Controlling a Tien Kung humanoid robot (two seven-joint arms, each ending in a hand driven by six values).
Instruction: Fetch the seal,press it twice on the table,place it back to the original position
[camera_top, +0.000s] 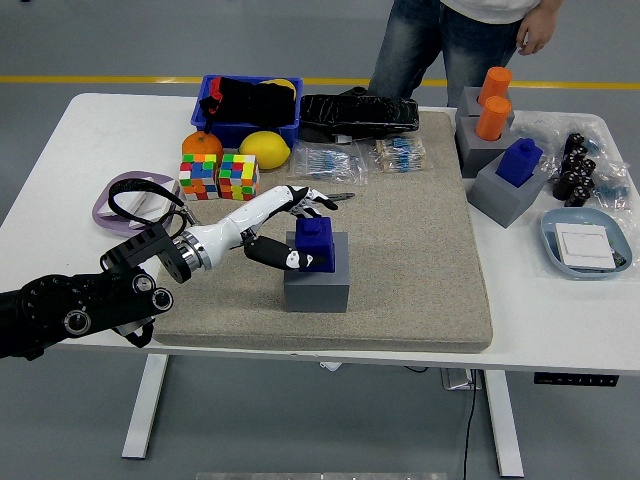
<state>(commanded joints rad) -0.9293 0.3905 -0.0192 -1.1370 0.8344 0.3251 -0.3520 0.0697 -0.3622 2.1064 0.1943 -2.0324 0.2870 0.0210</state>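
The blue seal (316, 243) stands upright in its grey block holder (318, 287) on the tan mat (420, 250), left of the mat's middle. My left hand (300, 226) reaches in from the left and is beside the seal. Its fingers (312, 196) curve down behind the seal's far side, and the thumb (286, 258) lies against the seal's left front. The hand looks loosened rather than clamped. My right arm is out of view.
Two colour cubes (218, 176), an orange (201, 145), a lemon (264, 150) and a blue bin (250, 105) sit behind my hand. At the right are grey holders with a second blue seal (519, 160) and orange cylinders (493, 105). A person (450, 40) stands at the far side.
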